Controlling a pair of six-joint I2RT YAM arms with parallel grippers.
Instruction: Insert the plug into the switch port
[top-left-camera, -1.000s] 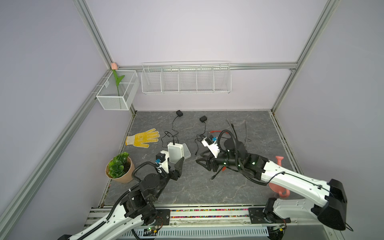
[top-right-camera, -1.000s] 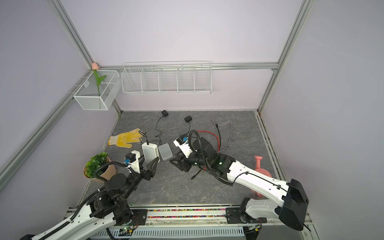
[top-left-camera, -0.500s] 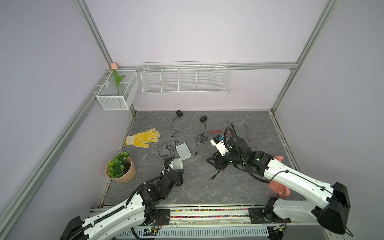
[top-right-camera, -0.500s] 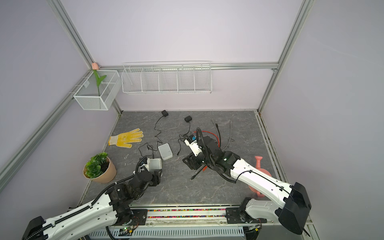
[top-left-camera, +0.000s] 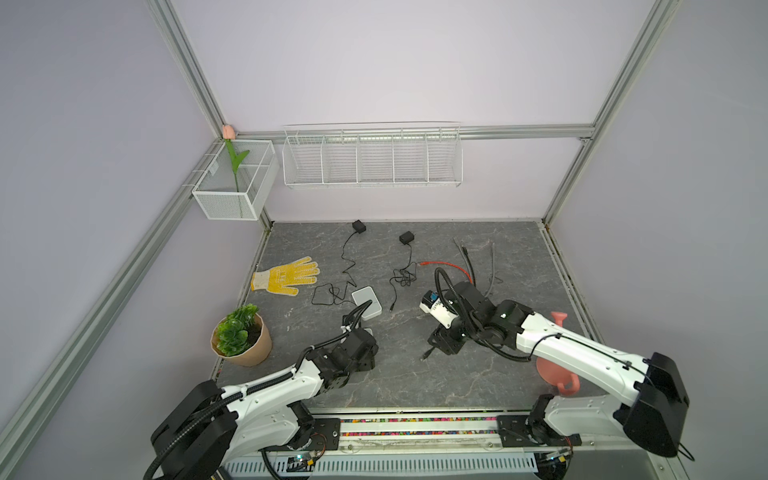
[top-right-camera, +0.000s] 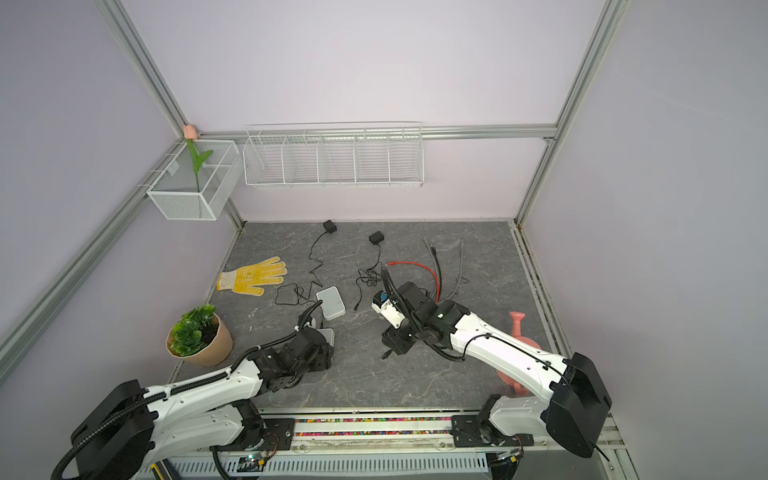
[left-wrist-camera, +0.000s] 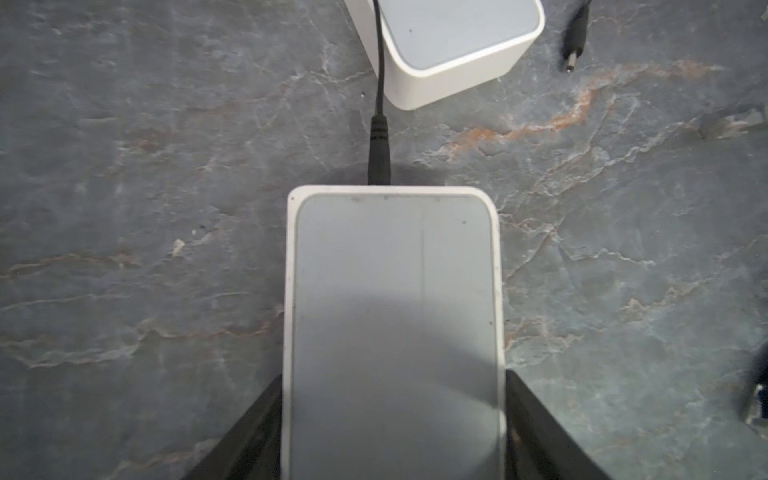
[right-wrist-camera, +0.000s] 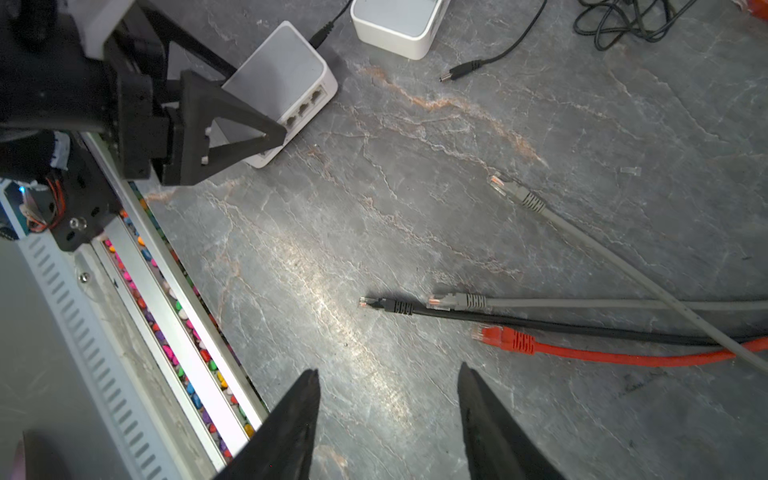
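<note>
Left end effector (left-wrist-camera: 394, 376) clamps switch (top-right-camera: 327, 333), right end effector (right-wrist-camera: 387, 370) spread, empty. Black plug (top-right-camera: 385, 355), switch's 4 o'clock: light, fragile latch, grip boot.

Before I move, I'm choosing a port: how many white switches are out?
2: the held switch, in the left gripper; the free switch, on the table just beyond.

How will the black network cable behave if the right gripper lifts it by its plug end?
Probably floppy: the black cable lies long and thin, so the rest should sag and trail. A grey cable crosses it, so lifting may drag that along. Its plug looks small, likely light but apt to twist between the jaws.
</note>
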